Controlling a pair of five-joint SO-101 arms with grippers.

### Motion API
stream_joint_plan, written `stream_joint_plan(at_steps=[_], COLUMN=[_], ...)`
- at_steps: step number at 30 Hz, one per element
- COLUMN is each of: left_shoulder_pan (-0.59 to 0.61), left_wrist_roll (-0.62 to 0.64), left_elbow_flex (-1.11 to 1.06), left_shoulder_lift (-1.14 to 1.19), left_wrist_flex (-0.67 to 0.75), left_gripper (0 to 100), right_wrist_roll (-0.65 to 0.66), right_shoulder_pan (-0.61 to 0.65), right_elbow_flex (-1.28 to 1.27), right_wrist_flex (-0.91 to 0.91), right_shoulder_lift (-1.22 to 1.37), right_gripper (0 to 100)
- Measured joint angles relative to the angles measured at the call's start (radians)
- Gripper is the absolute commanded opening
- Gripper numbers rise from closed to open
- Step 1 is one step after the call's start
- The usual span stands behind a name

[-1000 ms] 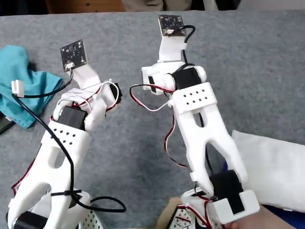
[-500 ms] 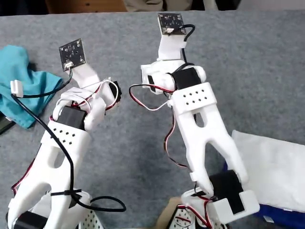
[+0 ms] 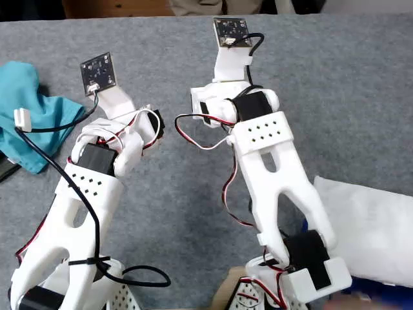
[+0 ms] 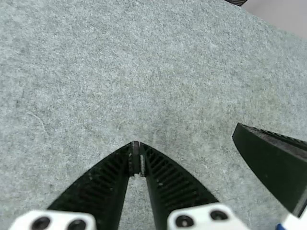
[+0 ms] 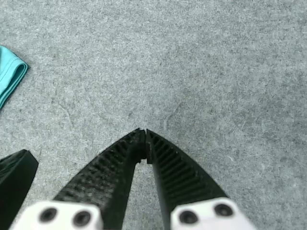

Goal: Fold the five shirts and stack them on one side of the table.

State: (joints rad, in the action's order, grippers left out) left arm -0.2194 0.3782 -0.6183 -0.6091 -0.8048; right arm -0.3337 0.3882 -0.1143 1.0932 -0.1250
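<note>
Left gripper (image 4: 135, 160) first: jaws pressed tight together, ribbed black tips meeting with nothing between them, poised over bare grey table (image 4: 144, 57). Right gripper (image 5: 144, 143), same story: tips pinched together, empty, over the same grey felt. Neither one has cloth in it.

The two sit close. From the left wrist, a black finger (image 4: 271, 165) of the right gripper shows just beside; from the right wrist, a black finger (image 5: 14, 177) of the left one pokes in alongside.

Up to the high view now. The left arm (image 3: 84, 194) stretches from the near edge toward 11 o'clock, the right arm (image 3: 271, 155) runs up beside it toward 12, and both wrists hang over the middle of the table, near each other but apart.

Out to the laundry. The teal shirt (image 3: 29, 123) lies crumpled at 9 o'clock, right on the table's edge, unfolded and well apart from both grippers; the right wrist camera catches a hem of it (image 5: 9, 76). Over at 4 o'clock, a white shirt (image 3: 371, 226) lies flat and folded, with a strip of blue fabric (image 3: 381, 294) showing from under its near edge. The right arm's base stands just beside that pile.
</note>
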Motion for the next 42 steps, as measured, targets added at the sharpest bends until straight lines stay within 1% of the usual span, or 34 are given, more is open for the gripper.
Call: stream_joint_plan(at_steps=[12,42], left_shoulder_pan=[0.000,0.000], left_wrist_roll=[-0.023,-0.023], left_elbow_flex=[0.000,0.000], left_shoulder_lift=[0.000,0.000], left_wrist_flex=[0.000,0.002], left_gripper=[2,2], right_wrist_roll=[0.000,0.000], right_shoulder_pan=[0.000,0.000], right_elbow_flex=[0.000,0.000], right_wrist_flex=[0.000,0.000], right_shoulder_lift=[0.000,0.000], right_gripper=[0.7,0.7])
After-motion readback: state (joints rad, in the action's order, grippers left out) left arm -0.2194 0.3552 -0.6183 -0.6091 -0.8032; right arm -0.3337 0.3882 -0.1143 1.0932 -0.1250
